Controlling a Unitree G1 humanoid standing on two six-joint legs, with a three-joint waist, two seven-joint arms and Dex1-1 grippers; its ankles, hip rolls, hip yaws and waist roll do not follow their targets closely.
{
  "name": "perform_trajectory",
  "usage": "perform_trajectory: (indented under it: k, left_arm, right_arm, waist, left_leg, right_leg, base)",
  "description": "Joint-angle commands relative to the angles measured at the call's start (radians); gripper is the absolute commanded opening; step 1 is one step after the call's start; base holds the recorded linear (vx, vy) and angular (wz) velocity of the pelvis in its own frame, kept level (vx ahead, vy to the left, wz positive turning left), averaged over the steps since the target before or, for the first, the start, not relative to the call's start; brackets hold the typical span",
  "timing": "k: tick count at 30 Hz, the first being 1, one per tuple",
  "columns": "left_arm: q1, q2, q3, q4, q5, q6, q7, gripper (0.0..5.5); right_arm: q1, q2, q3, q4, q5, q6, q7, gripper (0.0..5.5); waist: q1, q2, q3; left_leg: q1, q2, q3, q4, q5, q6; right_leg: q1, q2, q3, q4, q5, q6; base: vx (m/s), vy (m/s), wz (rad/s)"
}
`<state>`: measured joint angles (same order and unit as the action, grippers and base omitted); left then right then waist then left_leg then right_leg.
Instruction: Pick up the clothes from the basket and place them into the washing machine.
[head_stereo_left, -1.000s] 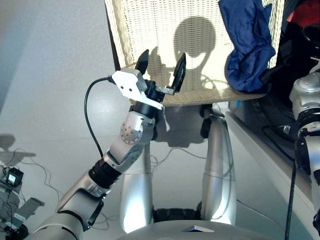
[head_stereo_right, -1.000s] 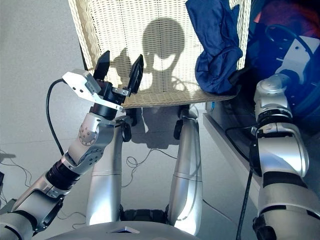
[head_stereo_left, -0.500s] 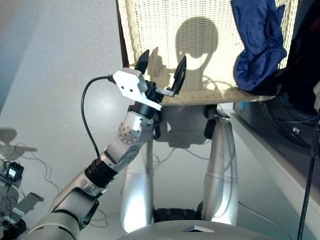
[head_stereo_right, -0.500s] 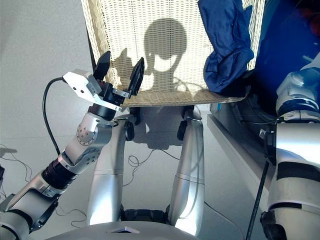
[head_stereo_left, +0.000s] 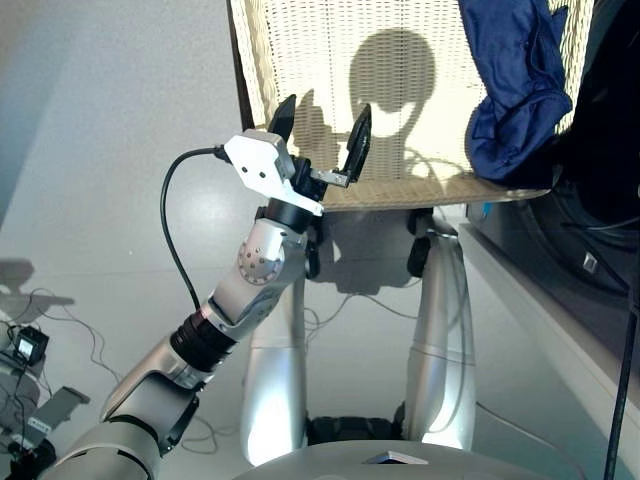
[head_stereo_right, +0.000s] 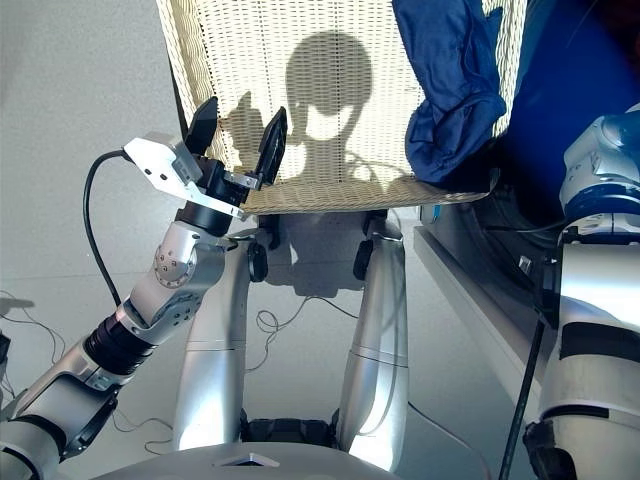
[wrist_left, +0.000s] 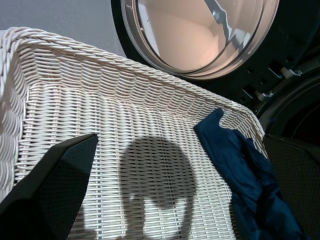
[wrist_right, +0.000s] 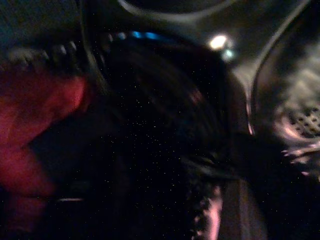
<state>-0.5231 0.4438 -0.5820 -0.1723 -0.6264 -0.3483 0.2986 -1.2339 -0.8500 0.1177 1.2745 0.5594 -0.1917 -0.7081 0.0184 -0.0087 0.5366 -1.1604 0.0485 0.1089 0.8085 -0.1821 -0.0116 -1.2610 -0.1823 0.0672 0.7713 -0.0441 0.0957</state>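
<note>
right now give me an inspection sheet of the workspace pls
surface: basket mostly bare wicker
job's things: dark blue garment lies at the basket's right side; orange-red cloth and dark cloth show in the right wrist view; washing machine to the right of the basket
clutter: nothing seen in the basket
grippers: left pincer open, empty, at the basket's near rim; right pincer not seen
cables: black cable loops off the left wrist; loose wires on floor
surroundings: grey floor
</note>
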Motion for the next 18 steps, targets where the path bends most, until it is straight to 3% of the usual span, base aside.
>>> perform_trajectory:
  k: [1,8,18]
  left_arm:
    - [0.022,-0.019,0.034,-0.131,0.018,-0.051,-0.012,5.50]
    - [0.020,-0.034,0.049,-0.122,0.022,-0.052,-0.006,5.50]
    - [0.027,-0.071,0.066,-0.112,0.026,-0.049,-0.001,5.50]
  right_arm:
    - [0.011,-0.097,0.069,-0.099,0.001,-0.090,-0.002,5.50]
    - [0.132,0.011,0.021,-0.363,-0.095,-0.148,-0.060,5.50]
    - [0.420,0.216,-0.012,-0.854,-0.409,-0.113,-0.092,5.50]
  waist:
    - [-0.031,0.020,-0.017]
    - [-0.040,0.010,-0.017]
    - [-0.050,-0.007,-0.017]
  left_leg:
    - [0.045,0.044,-0.011,-0.059,0.052,-0.079]
    - [0.042,0.043,-0.012,-0.056,0.054,-0.077]
    - [0.034,0.046,-0.009,-0.046,0.057,-0.069]
  right_leg:
    - [0.081,0.021,-0.020,-0.020,-0.023,0.026]
    - [0.080,0.027,-0.019,-0.020,-0.023,0.024]
    - [0.071,0.032,-0.023,-0.010,-0.023,0.021]
  base:
    - [0.000,0.000,0.000]
    - [0.000,0.000,0.000]
    - [0.000,0.000,0.000]
